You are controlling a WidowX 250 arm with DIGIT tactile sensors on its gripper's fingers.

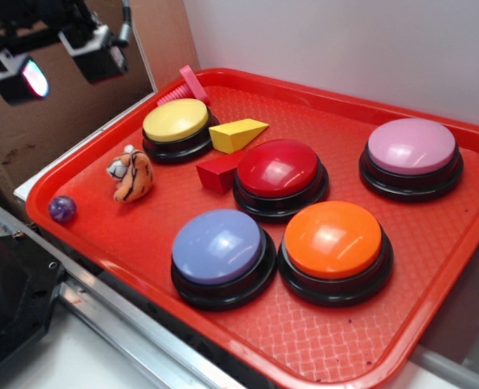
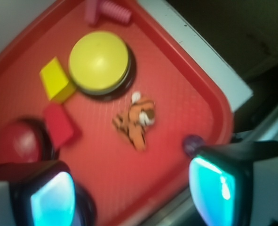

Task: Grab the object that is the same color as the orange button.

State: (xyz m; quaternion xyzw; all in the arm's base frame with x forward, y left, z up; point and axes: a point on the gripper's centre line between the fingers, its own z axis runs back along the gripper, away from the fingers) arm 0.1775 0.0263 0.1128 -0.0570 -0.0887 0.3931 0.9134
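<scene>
my hand hangs spread, empty, above the small orange-striped plush tiger; bare red plastic tray floor rings it.

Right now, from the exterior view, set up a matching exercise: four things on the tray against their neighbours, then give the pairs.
Things:
1. plush tiger
2. yellow wedge
3. orange button
4. pink button

Places:
A. beside the yellow button
B. next to the purple ball
C. alone at the tray's far right
D. beside the blue button

Pairs: 1-B, 2-A, 3-D, 4-C
</scene>
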